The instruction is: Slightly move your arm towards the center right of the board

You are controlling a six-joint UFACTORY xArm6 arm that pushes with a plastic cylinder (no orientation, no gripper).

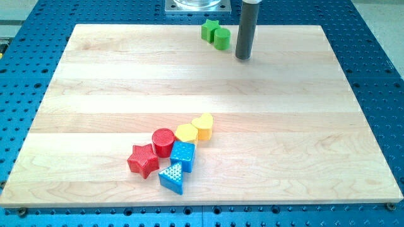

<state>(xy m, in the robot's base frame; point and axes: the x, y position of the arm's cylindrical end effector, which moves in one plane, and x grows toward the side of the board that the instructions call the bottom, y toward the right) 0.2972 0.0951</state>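
My tip (243,58) is the lower end of a dark grey rod that comes down from the view's top edge. It stands near the board's top, just right of a green cylinder (222,39) and a green star (210,29), which touch each other. The tip is a small gap away from the cylinder. Far below, toward the view's bottom centre, lies a cluster: a red cylinder (163,141), a red star (143,160), a yellow hexagon (186,133), a yellow heart (202,125), a blue cube (183,156) and a blue triangle (172,176).
The wooden board (303,126) lies on a blue perforated table (379,75). A metal base plate (197,5) sits at the view's top, beyond the board's top edge.
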